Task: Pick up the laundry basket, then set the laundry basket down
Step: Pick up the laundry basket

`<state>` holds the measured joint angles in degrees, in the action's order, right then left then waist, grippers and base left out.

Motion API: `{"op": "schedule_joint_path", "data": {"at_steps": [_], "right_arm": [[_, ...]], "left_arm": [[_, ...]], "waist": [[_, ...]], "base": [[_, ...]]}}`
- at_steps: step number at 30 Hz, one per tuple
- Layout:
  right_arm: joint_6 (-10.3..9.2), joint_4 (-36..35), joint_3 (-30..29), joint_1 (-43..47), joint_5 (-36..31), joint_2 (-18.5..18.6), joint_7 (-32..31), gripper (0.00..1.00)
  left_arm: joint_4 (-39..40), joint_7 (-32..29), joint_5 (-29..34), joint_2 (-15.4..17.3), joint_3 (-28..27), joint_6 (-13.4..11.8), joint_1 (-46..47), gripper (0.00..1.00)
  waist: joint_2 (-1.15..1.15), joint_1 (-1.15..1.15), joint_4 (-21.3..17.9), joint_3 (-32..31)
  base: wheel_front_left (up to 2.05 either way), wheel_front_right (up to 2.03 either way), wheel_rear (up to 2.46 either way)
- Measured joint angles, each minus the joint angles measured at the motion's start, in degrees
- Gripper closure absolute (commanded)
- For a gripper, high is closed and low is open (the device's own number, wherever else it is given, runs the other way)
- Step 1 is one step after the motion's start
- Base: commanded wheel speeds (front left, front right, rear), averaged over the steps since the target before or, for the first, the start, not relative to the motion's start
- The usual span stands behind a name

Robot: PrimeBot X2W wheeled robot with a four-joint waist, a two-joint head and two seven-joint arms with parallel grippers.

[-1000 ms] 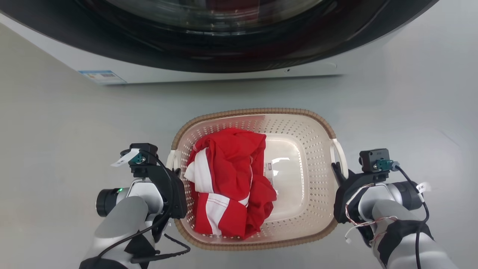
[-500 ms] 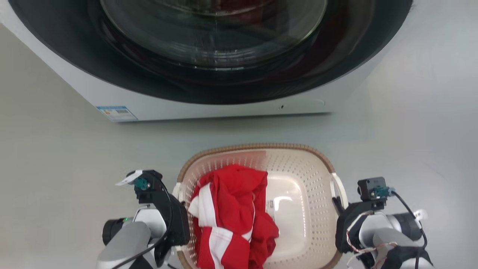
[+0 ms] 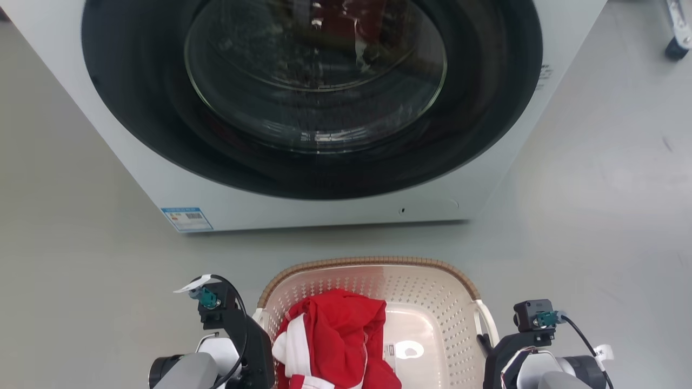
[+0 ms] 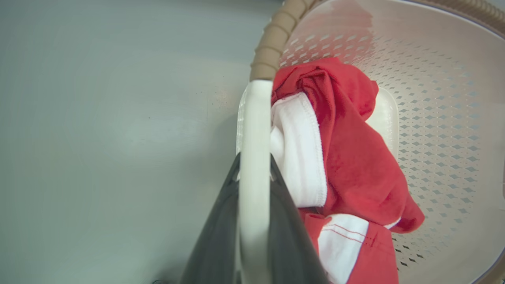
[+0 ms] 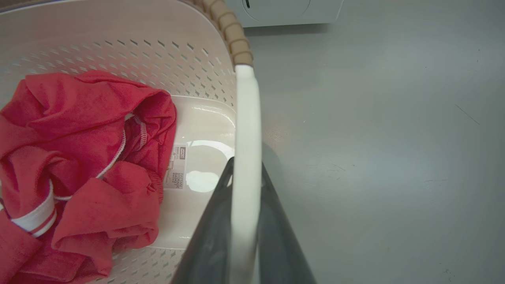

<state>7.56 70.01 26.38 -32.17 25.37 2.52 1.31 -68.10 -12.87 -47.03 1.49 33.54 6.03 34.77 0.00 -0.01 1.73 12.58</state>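
The laundry basket (image 3: 367, 262), cream perforated plastic with a brown woven-look rim, sits at the bottom middle of the head view, in front of the washing machine. A crumpled red and white garment (image 3: 335, 335) lies in its left half, and a small label (image 5: 178, 167) shows on its bottom. My left gripper (image 4: 254, 159) is shut on the white left loop handle (image 4: 254, 118), which stands between the two dark fingers (image 4: 221, 232). On the other side, my right gripper (image 5: 245, 163) is shut on the right loop handle (image 5: 246, 110). I cannot tell whether the basket touches the floor.
A white front-loading washing machine (image 3: 324, 213) with a large dark round glass door (image 3: 316, 70) stands just beyond the basket. Grey floor (image 3: 594, 189) spreads on both sides. A black caster (image 3: 676, 48) shows at the far top right.
The head camera has tilted up: the washing machine fills more of the picture and the basket and both grippers sit lower in it. Both grippers stay on the handles.
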Motion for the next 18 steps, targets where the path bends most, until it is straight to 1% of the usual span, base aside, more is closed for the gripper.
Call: {"op": "schedule_joint_path", "data": {"at_steps": [5, 18], "right_arm": [[0.0, -1.32, 1.55, 1.64, 2.59, 0.09, -1.85, 1.0], [0.0, -1.41, 4.09, 5.05, 6.98, 0.15, -5.88, 1.0]], "left_arm": [[-0.03, -1.7, -2.15, 0.3, 0.91, -0.52, -1.21, 1.0], [-0.47, -4.46, -4.01, 0.33, 2.86, -1.49, -3.92, 1.0]], "waist": [[0.0, 0.0, -0.05, -3.87], [0.0, 0.0, -0.68, -10.89]], "base": [[0.0, 0.0, 0.0], [0.0, 0.0, 0.0]]}}
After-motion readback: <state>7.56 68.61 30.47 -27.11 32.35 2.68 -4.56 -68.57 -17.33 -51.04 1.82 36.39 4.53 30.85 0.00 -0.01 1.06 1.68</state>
